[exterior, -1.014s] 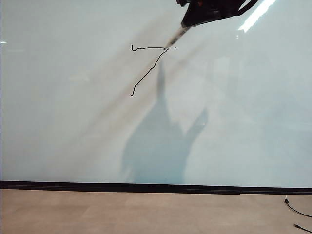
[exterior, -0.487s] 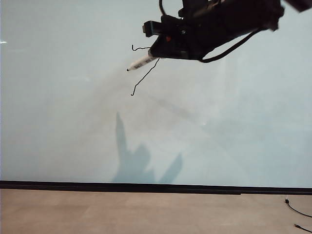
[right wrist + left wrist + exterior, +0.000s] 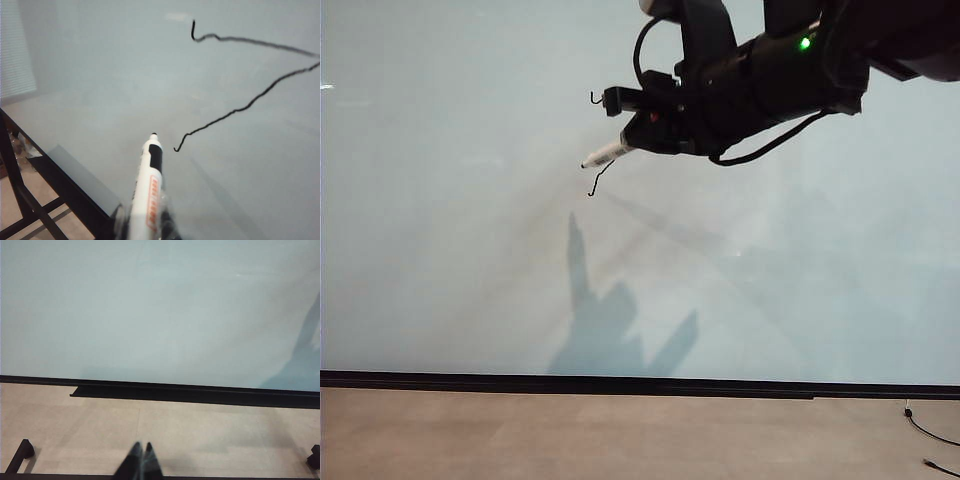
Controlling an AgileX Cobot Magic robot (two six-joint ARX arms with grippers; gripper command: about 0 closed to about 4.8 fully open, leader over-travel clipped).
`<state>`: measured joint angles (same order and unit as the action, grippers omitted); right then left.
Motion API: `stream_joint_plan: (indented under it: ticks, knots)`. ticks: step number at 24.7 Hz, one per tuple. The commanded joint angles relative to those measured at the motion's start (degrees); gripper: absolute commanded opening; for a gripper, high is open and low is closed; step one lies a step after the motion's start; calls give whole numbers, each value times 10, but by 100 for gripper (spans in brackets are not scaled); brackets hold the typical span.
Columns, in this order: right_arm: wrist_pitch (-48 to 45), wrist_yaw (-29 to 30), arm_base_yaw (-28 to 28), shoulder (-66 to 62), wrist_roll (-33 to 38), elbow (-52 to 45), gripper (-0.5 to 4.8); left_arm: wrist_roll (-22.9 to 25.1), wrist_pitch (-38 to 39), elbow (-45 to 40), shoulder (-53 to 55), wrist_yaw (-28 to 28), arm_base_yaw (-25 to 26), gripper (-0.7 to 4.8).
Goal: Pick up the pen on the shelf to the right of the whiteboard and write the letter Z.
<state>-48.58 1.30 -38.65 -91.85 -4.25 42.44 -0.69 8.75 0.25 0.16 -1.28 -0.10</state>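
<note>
Nearest, the black right pincer (image 3: 638, 133) was clamped on the slim white-barrelled pen (image 3: 606, 154), its dark tip just off the end of the lower stroke. The left pincer (image 3: 141, 460) hung low over the tan floor (image 3: 200, 435), fingers pressed together. Behind stood the large glossy pale whiteboard (image 3: 450, 220), bearing the thin black unfinished letter Z (image 3: 240, 75).

The tan floor (image 3: 620, 435) carries the whiteboard (image 3: 470, 250) and a black cable (image 3: 932, 435) at right.
</note>
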Motion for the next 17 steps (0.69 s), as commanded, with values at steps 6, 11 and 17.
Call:
stream_joint_plan:
  ticks: [6,11,17]
  knots:
    - [-5,-1,10,-25,9,28,-5,2,-6,1,0,0,0,-4]
    - [-1,-4,13,-28,9,28,-5,2,-6,1,0,0,0,-5]
    - [4,-5,19,-28,11,28,-5,2,-6,1,0,0,0,-5]
